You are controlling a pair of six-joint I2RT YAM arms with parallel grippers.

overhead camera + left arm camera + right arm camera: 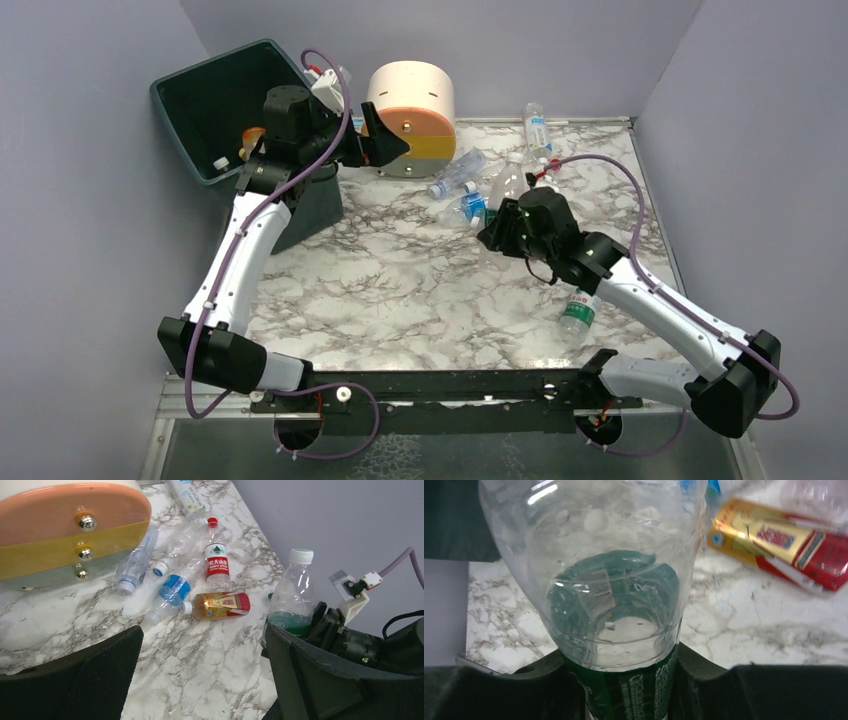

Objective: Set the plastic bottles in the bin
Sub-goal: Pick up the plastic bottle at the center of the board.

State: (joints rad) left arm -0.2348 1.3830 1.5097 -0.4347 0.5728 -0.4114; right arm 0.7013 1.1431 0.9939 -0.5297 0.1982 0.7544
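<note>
Clear bottle, green label, white cap (long axis vertical, cap up). right gripper clamps its labelled lower part; left gripper spread wide.

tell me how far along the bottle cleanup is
Done: at least two bottles seem to lie in the bin, an orange one and a white-capped one. In hand: the right gripper is shut on a green-labelled bottle; the left gripper is open and empty. Left: the cluster by the drawer unit, one at the back wall and one beside the right arm.
</note>
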